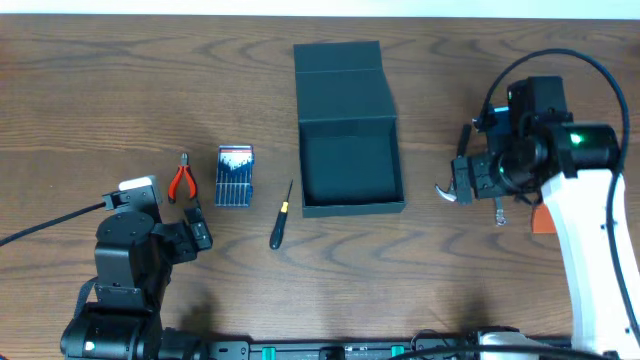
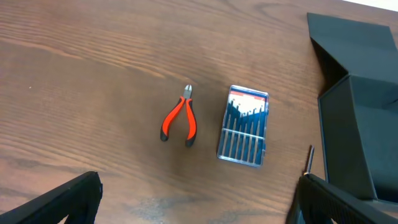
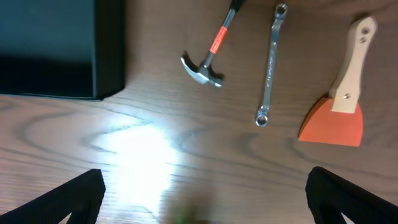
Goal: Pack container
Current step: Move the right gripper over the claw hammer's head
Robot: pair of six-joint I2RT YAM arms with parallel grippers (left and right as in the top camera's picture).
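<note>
Container (image 1: 350, 170) sat open near the table's (image 1: 120, 80) centre, between the 2 arms; dark teal box, its flap lid (image 1: 338, 68) folded back flat on the far side; nothing touched it.

Left gripper (image 2: 199, 183) hovered over bare wood w/ fingers spread wide, pinching nothing; 2 dark fingertips showed at the bottom corners of the left wrist view. Ahead of it lay orange-handled pliers (image 2: 179, 119), and just beside them a blue-and-white bit case (image 2: 244, 135), the 2 apart, not touching. A small screwdriver (image 1: 281, 222) w/ black handle lay tilted between the bit case and the container's near left corner, near the box wall but clear of it.

Right gripper (image 3: 205, 177) was likewise spread wide and held nothing, above the table to the right of the container; a bright glare patch lay on the wood under it. In the right wrist view 3 tools lay side by side, apart from each other: a hammer (image 3: 211, 53) w/ red band on its handle nearest the box, then a ring wrench (image 3: 271, 62), then an orange scraper (image 3: 341, 93) w/ wood handle.
</note>
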